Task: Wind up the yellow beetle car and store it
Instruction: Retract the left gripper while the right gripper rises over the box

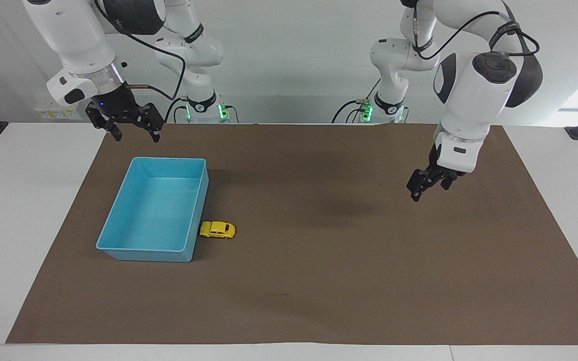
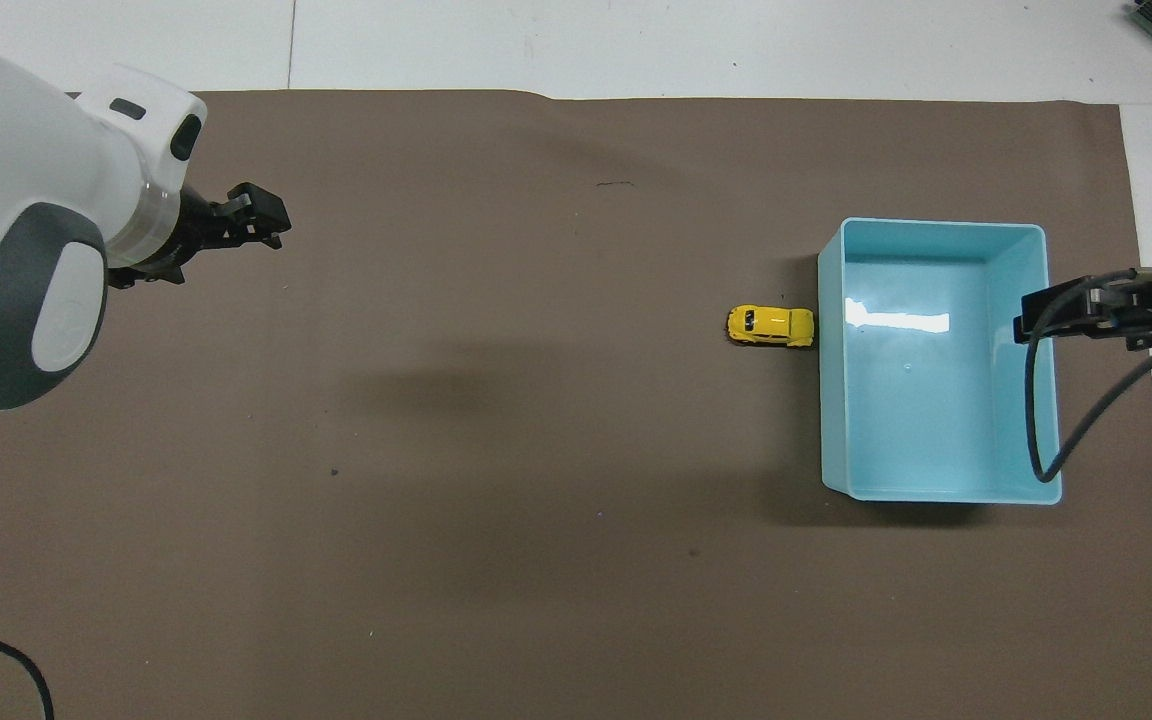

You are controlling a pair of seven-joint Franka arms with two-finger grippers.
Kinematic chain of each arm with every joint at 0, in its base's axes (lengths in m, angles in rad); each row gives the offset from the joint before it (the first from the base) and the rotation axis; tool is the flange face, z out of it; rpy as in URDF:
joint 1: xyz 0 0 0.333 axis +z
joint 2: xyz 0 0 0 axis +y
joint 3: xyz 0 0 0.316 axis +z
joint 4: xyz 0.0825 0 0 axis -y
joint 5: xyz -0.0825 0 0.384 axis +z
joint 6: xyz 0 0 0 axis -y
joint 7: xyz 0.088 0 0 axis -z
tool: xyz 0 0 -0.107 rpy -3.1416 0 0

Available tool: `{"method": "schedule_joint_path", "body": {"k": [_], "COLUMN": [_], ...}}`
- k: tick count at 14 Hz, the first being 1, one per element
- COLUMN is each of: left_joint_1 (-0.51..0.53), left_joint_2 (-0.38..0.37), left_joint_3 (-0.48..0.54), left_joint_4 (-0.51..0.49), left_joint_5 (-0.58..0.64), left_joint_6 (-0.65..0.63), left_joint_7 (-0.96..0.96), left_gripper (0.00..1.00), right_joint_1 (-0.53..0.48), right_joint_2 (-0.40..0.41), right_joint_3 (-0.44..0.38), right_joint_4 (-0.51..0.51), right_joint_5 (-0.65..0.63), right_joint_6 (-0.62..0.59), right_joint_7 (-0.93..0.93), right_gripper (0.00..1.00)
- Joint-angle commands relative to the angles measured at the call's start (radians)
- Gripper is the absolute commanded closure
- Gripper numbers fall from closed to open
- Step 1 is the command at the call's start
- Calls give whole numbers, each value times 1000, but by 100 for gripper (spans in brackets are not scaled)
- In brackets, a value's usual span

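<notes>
The tiny yellow beetle-shaped toy car is seen touching the light-blue plastic bin. Both the left gripper and the right gripper are held aloft, jaws apart, empty.

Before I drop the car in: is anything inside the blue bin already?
Nothing shows inside the blue bin: bare floor in both views. The right gripper and its cable cover a strip along one wall from above. The yellow car sits outside, against the wall toward the left arm's end.

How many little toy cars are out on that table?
1. The yellow beetle car sits on the brown mat, right beside the light-blue bin, outside it. The bin's inside shows no other car.
</notes>
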State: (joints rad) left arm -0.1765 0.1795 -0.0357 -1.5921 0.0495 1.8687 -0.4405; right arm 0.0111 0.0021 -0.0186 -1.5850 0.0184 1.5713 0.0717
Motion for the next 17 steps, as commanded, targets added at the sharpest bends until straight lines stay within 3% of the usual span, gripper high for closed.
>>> {"method": "schedule_joint_path", "body": {"k": [1, 7, 13, 17], "left_joint_1": [60, 144, 135, 132], "left_joint_2": [-60, -133, -235, -238], "left_joint_3": [-10, -10, -20, -26], "left_joint_4": [-46, -51, -6, 69], "left_joint_5": [1, 1, 3, 1], "left_joint_6": [-42, -123, -229, -356], "left_joint_7": [224, 526, 542, 543], "left_gripper": [0, 0, 0, 0], "right_joint_1": [-14, 0, 44, 105], "right_joint_2": [-1, -10, -31, -34], "right_joint_3": [9, 11, 12, 12], "right_joint_4": [2, -7, -55, -70], "right_joint_5": [-8, 0, 5, 5], "right_joint_6": [-1, 16, 72, 70], "right_joint_7": [-23, -7, 60, 238], "right_gripper": [0, 0, 0, 0]}}
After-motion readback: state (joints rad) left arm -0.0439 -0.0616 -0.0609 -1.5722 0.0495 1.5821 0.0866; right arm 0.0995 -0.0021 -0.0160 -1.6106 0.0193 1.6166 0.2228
